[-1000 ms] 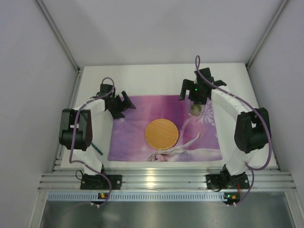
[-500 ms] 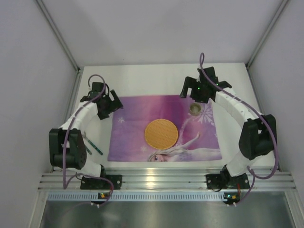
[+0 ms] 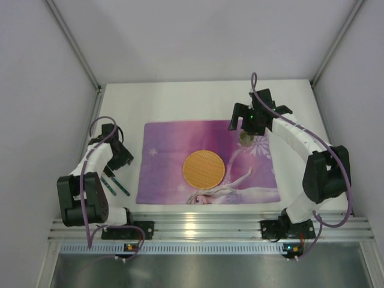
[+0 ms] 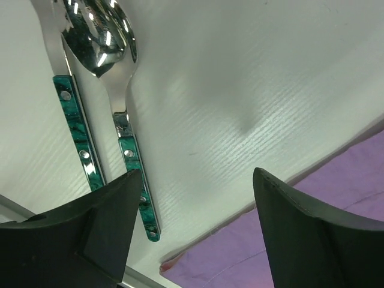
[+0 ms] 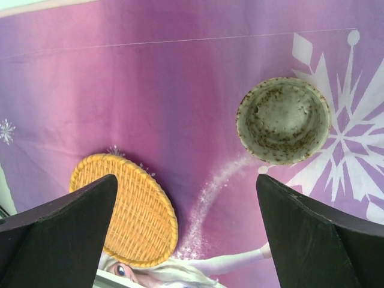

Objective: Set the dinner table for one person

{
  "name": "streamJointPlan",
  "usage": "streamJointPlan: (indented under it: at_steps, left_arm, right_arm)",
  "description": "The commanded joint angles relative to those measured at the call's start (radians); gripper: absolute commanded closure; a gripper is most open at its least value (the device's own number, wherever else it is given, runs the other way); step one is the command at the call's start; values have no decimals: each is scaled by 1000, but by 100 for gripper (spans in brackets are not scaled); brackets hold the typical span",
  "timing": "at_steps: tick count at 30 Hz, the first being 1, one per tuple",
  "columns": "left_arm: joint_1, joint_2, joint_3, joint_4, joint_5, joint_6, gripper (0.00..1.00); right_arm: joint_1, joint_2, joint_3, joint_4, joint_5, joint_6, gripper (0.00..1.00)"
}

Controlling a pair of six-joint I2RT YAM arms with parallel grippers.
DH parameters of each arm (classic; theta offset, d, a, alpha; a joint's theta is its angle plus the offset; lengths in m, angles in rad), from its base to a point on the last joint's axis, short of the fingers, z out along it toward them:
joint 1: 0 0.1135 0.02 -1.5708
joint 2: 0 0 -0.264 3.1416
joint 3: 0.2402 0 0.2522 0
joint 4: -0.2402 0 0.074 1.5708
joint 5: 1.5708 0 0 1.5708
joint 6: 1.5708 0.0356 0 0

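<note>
The dinner table (image 3: 198, 99) is a white tabletop with a purple placemat (image 3: 168, 141) spread on it. A round woven orange plate (image 3: 204, 168) lies at the mat's middle, and a small speckled cup (image 3: 246, 138) stands at its far right. Two green-handled utensils (image 3: 117, 185) lie left of the mat; one is a spoon (image 4: 99, 37), and the other's handle (image 4: 75, 129) lies beside it. My left gripper (image 3: 115, 161) hovers over them, open (image 4: 197, 174) and holding nothing. My right gripper (image 3: 249, 123) hangs above the cup (image 5: 283, 120), open (image 5: 186, 177) and empty, with the woven plate (image 5: 126, 210) below.
Grey walls close in the table on the left, right and far sides. An aluminium rail (image 3: 204, 228) carrying both arm bases runs along the near edge. The placemat's near left corner (image 4: 240, 252) lies just right of the utensils.
My left arm has swung left, off the placemat's far left corner, to above the utensils by the table's left edge. My right gripper has shifted slightly over the cup.
</note>
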Motion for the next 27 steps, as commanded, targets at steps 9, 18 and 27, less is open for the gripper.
streamJointPlan:
  at_steps: [9,18,27]
  left_arm:
    - [102,-22,7,11,-32,2,23]
    - [183,44,-11,66,43,34,24]
    - [212,112,-13,96,80,52,33]
  right_arm:
    - [-8,34,106,-47,20,-47,0]
    - [-8,48,120,-60,29,-54,0]
    - [-8,53,129,-69,40,-61,0]
